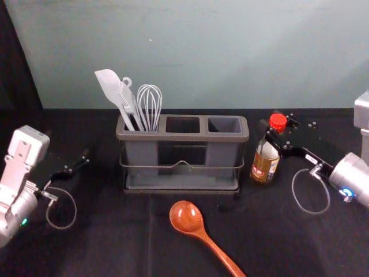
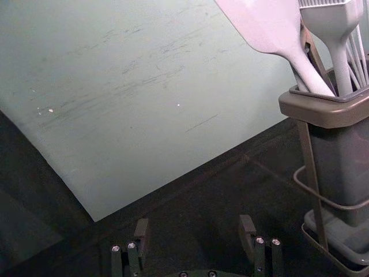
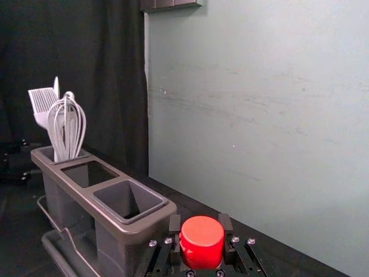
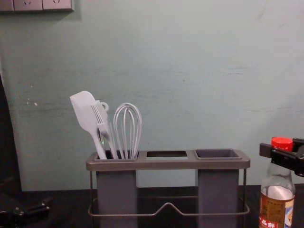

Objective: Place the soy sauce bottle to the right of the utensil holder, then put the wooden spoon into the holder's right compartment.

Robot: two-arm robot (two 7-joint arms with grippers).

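The soy sauce bottle (image 1: 264,164), red-capped, is right of the utensil holder (image 1: 182,137), a small gap between them. My right gripper (image 1: 281,128) is shut on its neck just under the cap; the right wrist view shows the gripper (image 3: 201,234) with a finger on each side of the red cap (image 3: 202,235). Whether the bottle's base touches the table I cannot tell. The wooden spoon (image 1: 187,217) lies in front of the holder, bowl toward it. The holder's right compartment (image 3: 129,199) is empty. My left gripper (image 1: 78,164) is idle at the left; its fingers (image 2: 248,231) stand apart.
A white spatula (image 4: 85,111), a brush (image 4: 102,123) and a whisk (image 4: 127,128) stand in the holder's left compartment. Behind the black-covered table (image 1: 132,242) rises a pale wall (image 1: 230,52). A dark curtain (image 3: 75,52) hangs on the left side.
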